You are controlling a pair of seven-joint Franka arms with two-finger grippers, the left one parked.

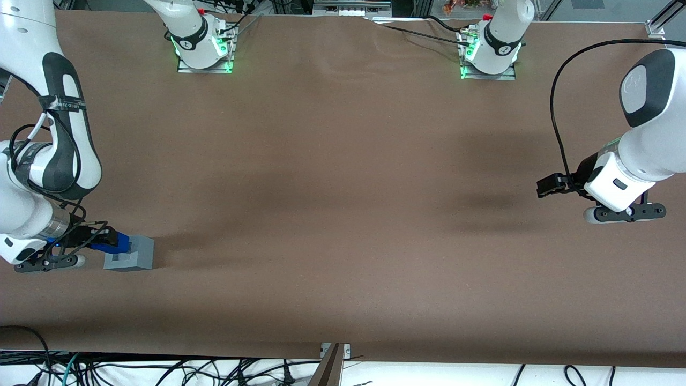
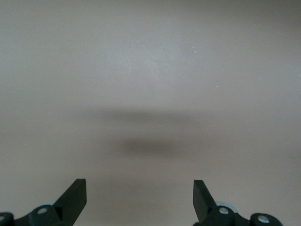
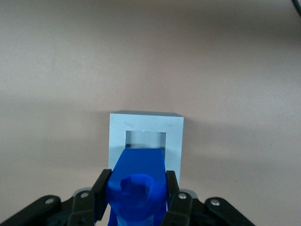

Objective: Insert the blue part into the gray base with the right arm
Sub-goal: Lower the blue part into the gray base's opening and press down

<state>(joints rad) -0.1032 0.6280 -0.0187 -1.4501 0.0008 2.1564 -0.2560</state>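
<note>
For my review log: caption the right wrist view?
Gripper holds blue part over gray base, recess partly uncovered.

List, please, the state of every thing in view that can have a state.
gripper: shut on the blue part, just over the gray base at the working arm's end of the table.
blue part: held, its tip over the recess, not yet seated.
gray base: upright on the table, recess partly uncovered.
</note>
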